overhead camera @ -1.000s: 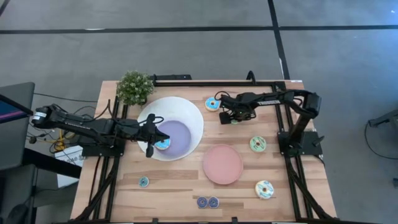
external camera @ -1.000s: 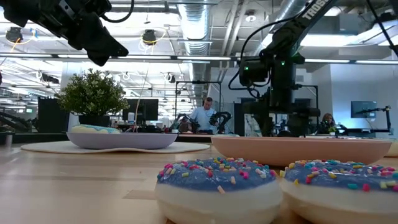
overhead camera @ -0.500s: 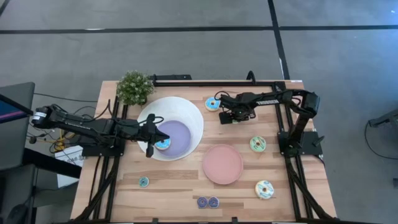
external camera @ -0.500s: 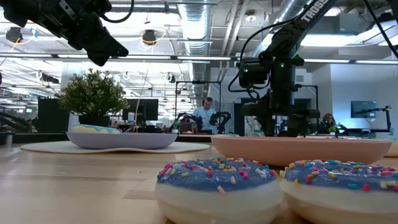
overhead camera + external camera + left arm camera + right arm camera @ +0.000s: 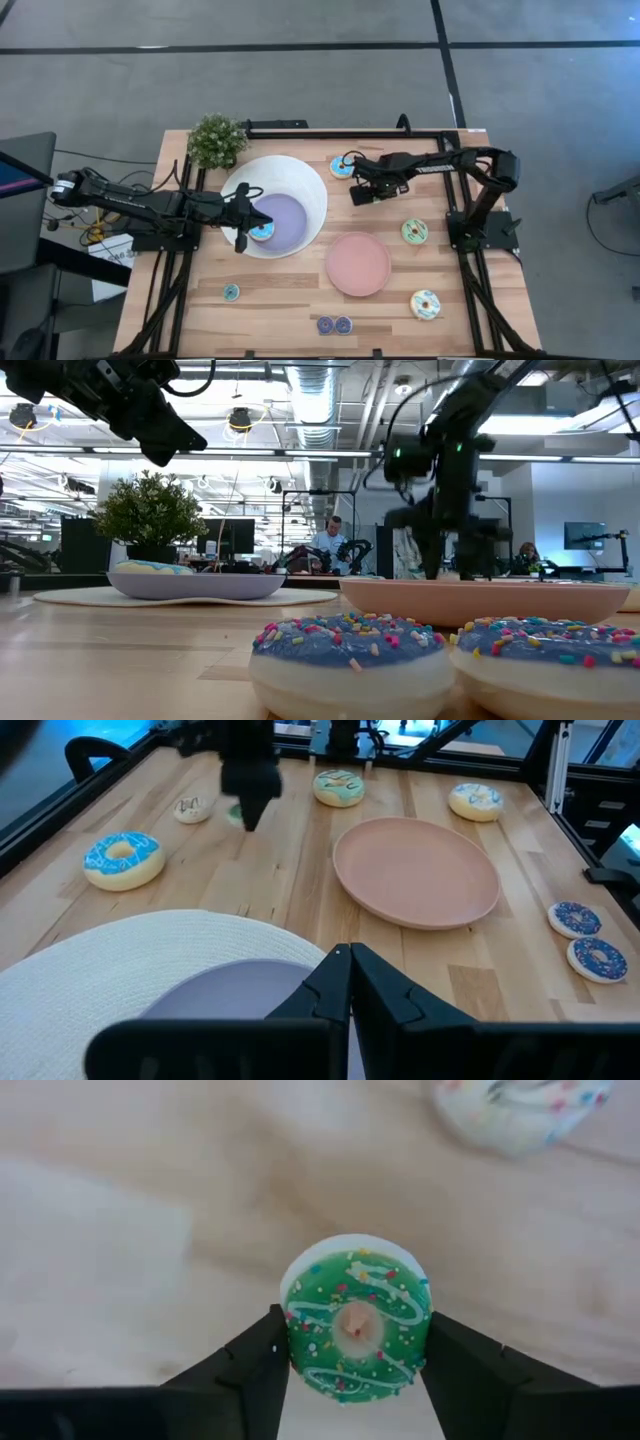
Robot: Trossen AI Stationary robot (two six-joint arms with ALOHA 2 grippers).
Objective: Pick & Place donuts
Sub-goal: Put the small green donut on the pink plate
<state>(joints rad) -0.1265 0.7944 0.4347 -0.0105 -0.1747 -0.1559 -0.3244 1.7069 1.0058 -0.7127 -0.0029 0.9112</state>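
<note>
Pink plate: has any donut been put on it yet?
No. In the left wrist view the pink plate is bare, and the donuts around it, such as the blue donut, lie on the wooden table.

High cam: straight down, far off, whole tabletop (image 5: pixel 300 290) and both arms. Low cam: at tabletop height on the near edge, level, facing the room; two blue donuts (image 5: pixel 352 660) fill its foreground. Left wrist cam: looks across the bowl (image 5: pixel 120 970) toward the pink plate (image 5: pixel 416 870), shared with high and low. Right wrist cam: very close, down on a green donut (image 5: pixel 357 1330).
</note>
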